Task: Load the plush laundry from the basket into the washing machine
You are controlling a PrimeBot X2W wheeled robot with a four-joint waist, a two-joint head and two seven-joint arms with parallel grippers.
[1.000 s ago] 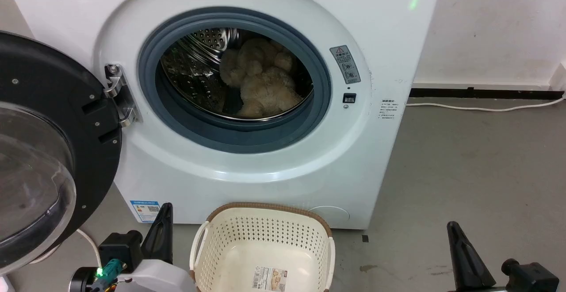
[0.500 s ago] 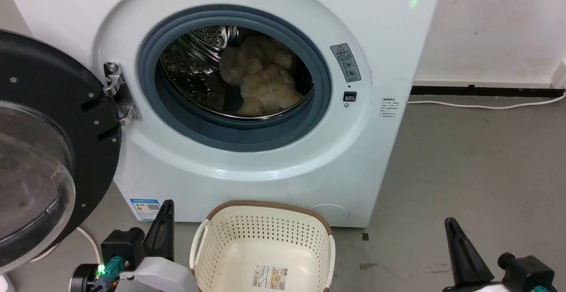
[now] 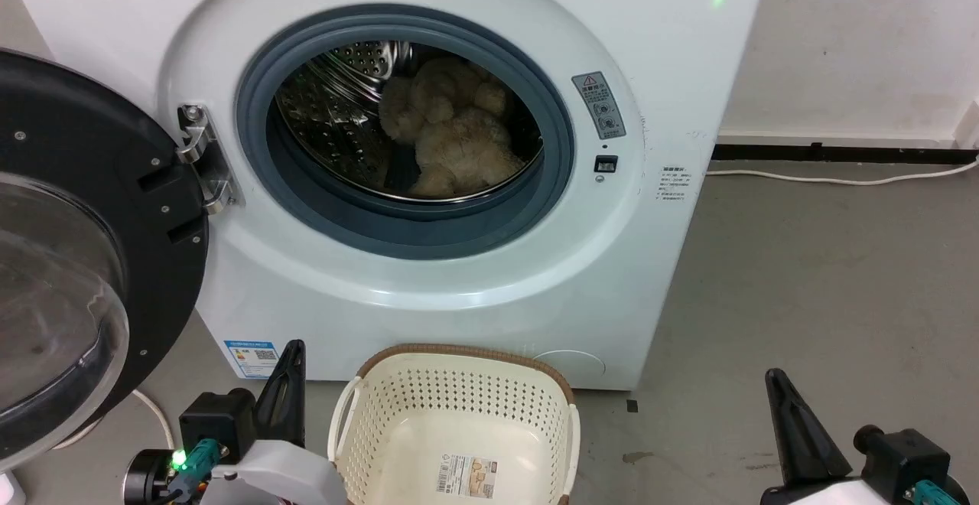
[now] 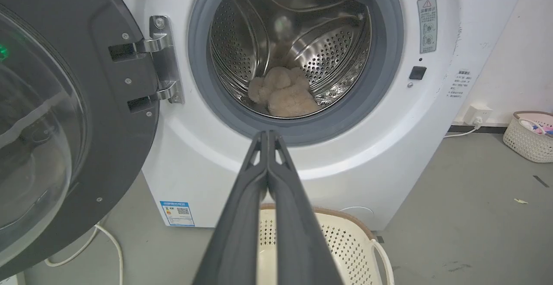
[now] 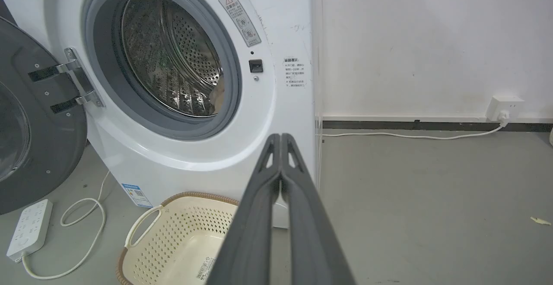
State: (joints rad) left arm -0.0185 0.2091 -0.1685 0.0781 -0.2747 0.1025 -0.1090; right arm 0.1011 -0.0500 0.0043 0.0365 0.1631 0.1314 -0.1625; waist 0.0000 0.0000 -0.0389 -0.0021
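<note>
The white washer (image 3: 474,291) stands with its black-framed door (image 3: 92,184) swung wide to the left. Deep in the steel drum (image 3: 336,122) lies the beige plush (image 3: 455,138), apparently against the rear wall, though the dim interior makes that hard to confirm. The cream basket (image 3: 466,353) sits on the floor (image 3: 803,275) just before the washer, a label (image 3: 466,476) on its bottom. Either side of it, the left gripper (image 4: 268,134) and right gripper (image 5: 281,137) point toward the washer, fingers pressed together, gripping nothing.

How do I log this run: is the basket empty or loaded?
Empty. The basket holds nothing but its label; the plush laundry lies inside the washing machine.
</note>
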